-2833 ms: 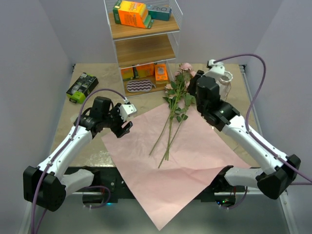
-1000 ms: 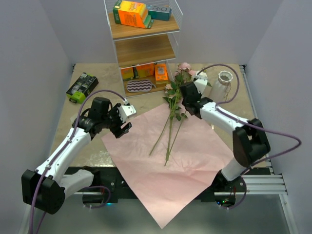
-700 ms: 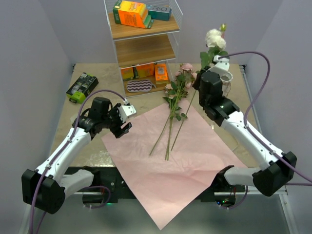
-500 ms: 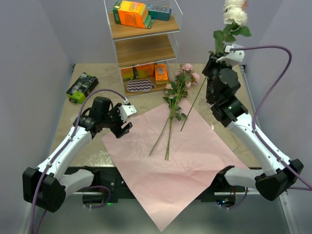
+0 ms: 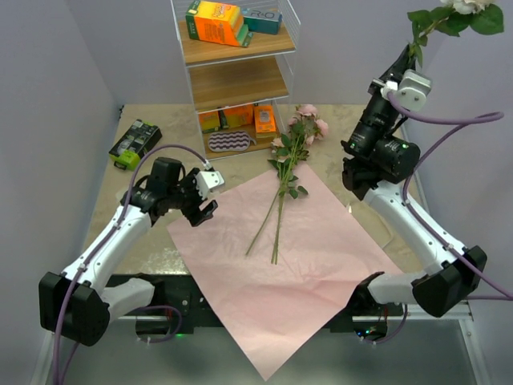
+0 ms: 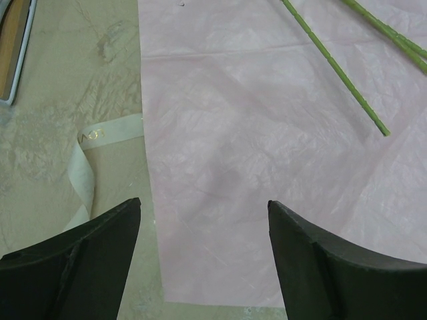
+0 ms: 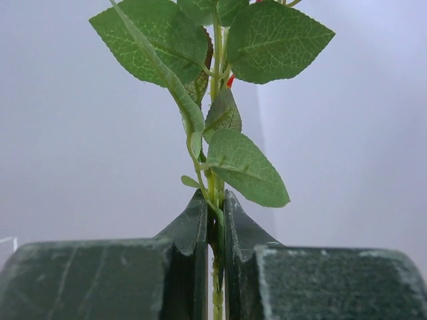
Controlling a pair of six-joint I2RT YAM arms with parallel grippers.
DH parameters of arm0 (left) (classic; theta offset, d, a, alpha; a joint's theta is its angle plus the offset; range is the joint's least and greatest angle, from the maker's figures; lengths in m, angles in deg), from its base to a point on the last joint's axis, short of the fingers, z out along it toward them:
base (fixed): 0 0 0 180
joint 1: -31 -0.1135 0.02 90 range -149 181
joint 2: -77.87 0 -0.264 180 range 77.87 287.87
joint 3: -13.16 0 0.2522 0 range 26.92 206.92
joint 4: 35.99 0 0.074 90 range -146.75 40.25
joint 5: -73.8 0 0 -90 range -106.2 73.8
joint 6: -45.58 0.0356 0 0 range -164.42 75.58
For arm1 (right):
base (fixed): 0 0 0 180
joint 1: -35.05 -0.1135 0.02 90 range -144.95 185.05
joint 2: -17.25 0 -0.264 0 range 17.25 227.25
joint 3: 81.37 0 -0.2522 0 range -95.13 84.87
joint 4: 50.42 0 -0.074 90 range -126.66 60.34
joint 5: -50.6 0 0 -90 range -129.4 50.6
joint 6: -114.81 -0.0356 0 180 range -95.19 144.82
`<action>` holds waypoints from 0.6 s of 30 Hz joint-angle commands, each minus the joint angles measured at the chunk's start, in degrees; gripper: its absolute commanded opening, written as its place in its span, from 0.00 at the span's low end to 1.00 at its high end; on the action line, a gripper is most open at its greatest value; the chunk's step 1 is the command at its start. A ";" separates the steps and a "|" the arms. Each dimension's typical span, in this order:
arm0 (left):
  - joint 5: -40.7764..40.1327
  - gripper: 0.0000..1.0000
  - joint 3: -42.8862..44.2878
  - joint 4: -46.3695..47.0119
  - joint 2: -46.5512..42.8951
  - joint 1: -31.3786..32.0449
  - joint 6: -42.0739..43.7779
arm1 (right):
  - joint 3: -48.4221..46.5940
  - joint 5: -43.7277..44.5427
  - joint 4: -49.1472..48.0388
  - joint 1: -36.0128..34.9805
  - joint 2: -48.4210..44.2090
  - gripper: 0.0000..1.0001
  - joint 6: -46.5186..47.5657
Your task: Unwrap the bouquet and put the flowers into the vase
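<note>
One rose (image 5: 439, 19) up in the air at far right, stem clamped between the closed fingers of right hand (image 7: 215, 203). Leaves above the grip, pale bloom cut off by top edge of overhead view. Touching nothing else, well above the desk (image 5: 172, 128).

Vase not visible; probably hidden behind the raised right arm, cannot confirm.

Roughly three more flowers (image 5: 279, 200) lying on pink sheet (image 5: 296, 277), stems crossing near the blooms. Pink blooms toward the far side, just past the sheet's far corner, beside shelf rack (image 5: 236, 80). Exact count unclear where stems overlap.

Pink sheet spread flat mid-desk, near corner reaching past the desk's near edge between the arm bases. Cream ribbon (image 6: 81, 170) loose on desk just left of the sheet, untied. No lavender paper seen.

Left hand (image 6: 203, 202) with fingers wide apart, empty, hovering over the sheet's left corner, touching nothing.

Progress, as judged: unwrapping looks done, with sheet open, ribbon off, stems free. Placing barely begun: one stem held aloft, not yet in vase; the rest on the sheet to go, likely one at a time. Whether any stem already in vase: cannot tell. Next up, probably: lowering the cut end into the opening; long floppy stem, aim tricky.
</note>
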 commanded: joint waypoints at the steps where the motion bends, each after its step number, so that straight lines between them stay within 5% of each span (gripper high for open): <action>1: 1.99 0.82 1.79 1.19 0.59 -0.90 1.37 | -5.98 -4.11 -19.44 0.53 2.86 0.00 15.24; 18: 2.96 0.82 5.92 -0.92 4.72 -2.13 3.04 | -12.58 -4.99 -21.12 13.18 10.86 0.00 8.76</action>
